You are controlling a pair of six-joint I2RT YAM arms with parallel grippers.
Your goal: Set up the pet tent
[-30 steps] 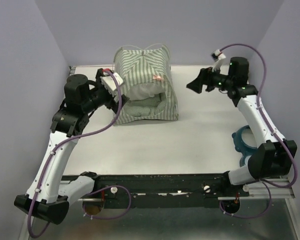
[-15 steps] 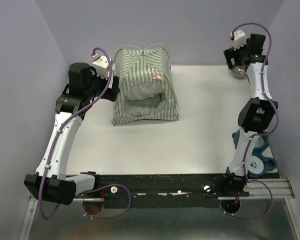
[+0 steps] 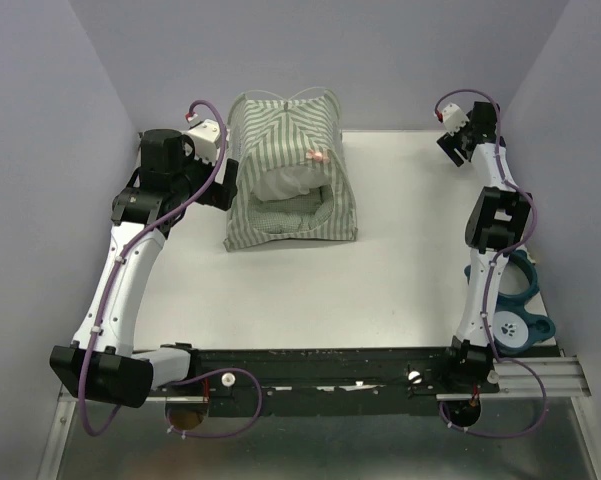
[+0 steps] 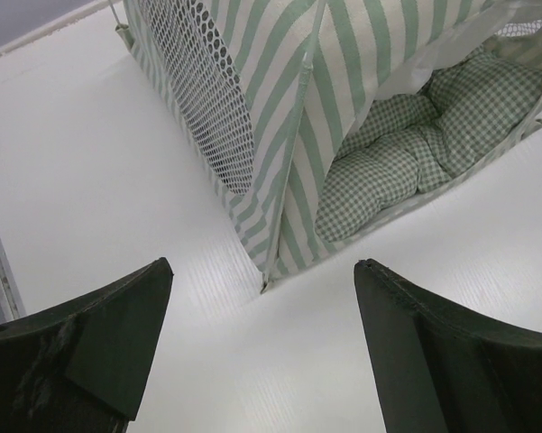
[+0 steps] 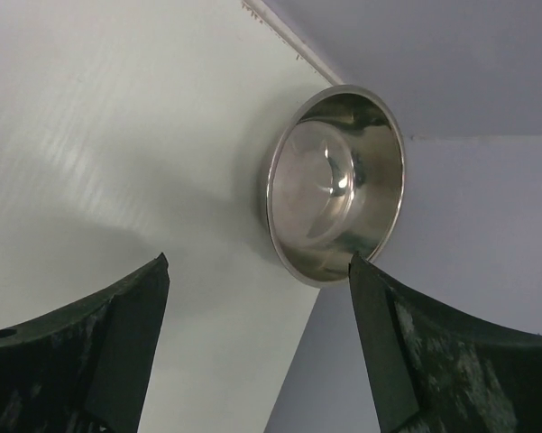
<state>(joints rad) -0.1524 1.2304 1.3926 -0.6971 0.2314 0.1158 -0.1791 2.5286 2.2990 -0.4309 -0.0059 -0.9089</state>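
The pet tent (image 3: 290, 170) stands upright at the back middle of the table, green-and-white striped, with thin poles crossing at its top and a pink tag (image 3: 317, 156) on the front. Its door is open and a green checked cushion (image 3: 292, 212) lies inside. My left gripper (image 3: 223, 188) is open and empty just left of the tent, not touching it. In the left wrist view the tent's front-left corner (image 4: 269, 271), the mesh panel (image 4: 198, 90) and the cushion (image 4: 406, 153) show beyond the open gripper (image 4: 261, 263). My right gripper (image 3: 455, 145) is open and empty at the far right corner.
A steel bowl (image 5: 334, 180) sits at the table's far right corner against the wall, just ahead of my right gripper (image 5: 258, 259). A blue paw-print bowl stand (image 3: 515, 315) lies at the right edge by the right arm's base. Purple walls close in three sides.
My right arm swung from near the tent's right side down and back to the far right corner. My left gripper drew back a little from the tent's left side.
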